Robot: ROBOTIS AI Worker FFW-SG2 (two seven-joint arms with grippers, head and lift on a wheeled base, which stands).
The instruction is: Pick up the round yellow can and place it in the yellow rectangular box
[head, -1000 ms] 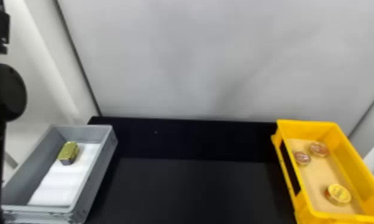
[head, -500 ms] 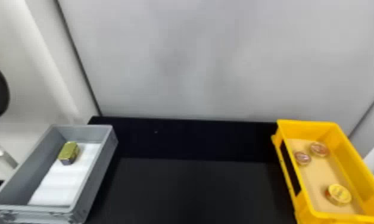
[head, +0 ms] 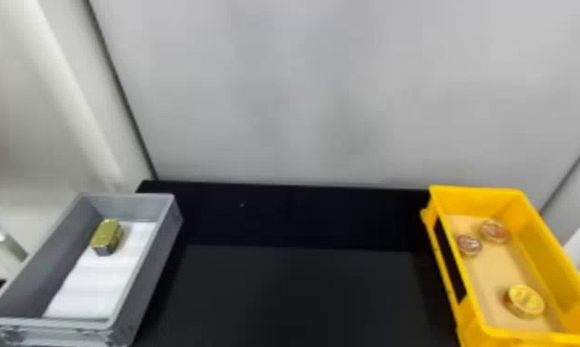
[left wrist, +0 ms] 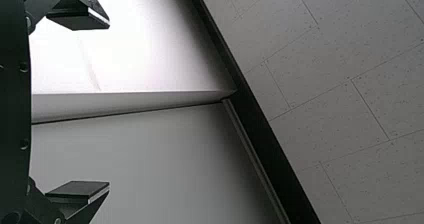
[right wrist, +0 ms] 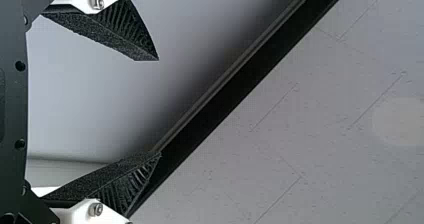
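The round yellow can (head: pixel 525 301) lies flat inside the yellow rectangular box (head: pixel 554 258), toward its near end, on the box's tan floor. This box stands at the right of the black table. In the left wrist view my left gripper (left wrist: pixel 109 105) is open, its two fingers wide apart with nothing between them. My right gripper (right wrist: pixel 159 107) is also open and holds nothing in the right wrist view. Behind both grippers' fingers are wall and ceiling panels, so each is away from the can and the box.
A grey box (head: pixel 164 244) at the left holds a gold rectangular tin (head: pixel 106 236) on a white liner (head: pixel 93 281). Two small reddish round cans (head: pixel 494 230) lie in the yellow box's far part. Between the boxes stretches the black tabletop (head: pixel 298 295), with a pale wall behind.
The black arm at the head view's left edge has moved out of that view to the left. The cans, the tin and both boxes have stayed where they were.
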